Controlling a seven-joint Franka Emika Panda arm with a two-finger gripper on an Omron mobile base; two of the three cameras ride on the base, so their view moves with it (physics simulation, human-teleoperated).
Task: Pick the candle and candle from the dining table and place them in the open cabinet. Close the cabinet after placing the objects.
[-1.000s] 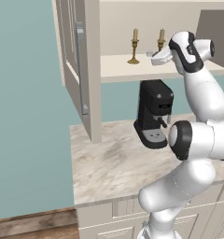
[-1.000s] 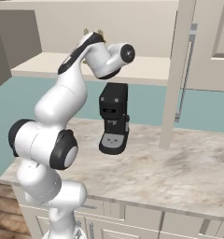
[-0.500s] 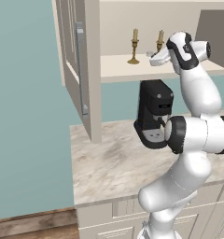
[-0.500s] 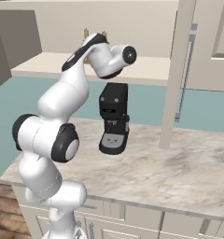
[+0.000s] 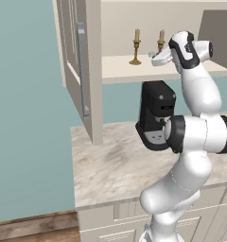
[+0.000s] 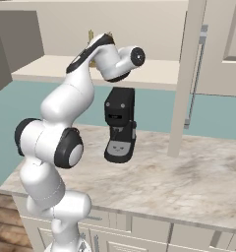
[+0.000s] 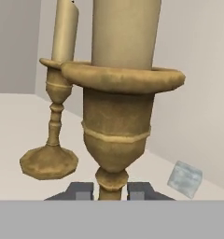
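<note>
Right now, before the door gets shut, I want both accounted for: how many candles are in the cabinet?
2. One candle stands on the cabinet shelf. The other candle is beside it, its stem between the gripper fingertips. None seems hidden.

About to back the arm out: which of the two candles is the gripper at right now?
The right-hand candle on the cabinet shelf; its stem rises between the gripper fingertips. The other candle stands apart, further left.

Two pale-yellow stub candles in slim brass candlesticks stand upright on the open cabinet's (image 5: 82, 71) cream shelf, the far candle (image 7: 55, 100) at ten o'clock of the near candle (image 7: 121, 88).
</note>
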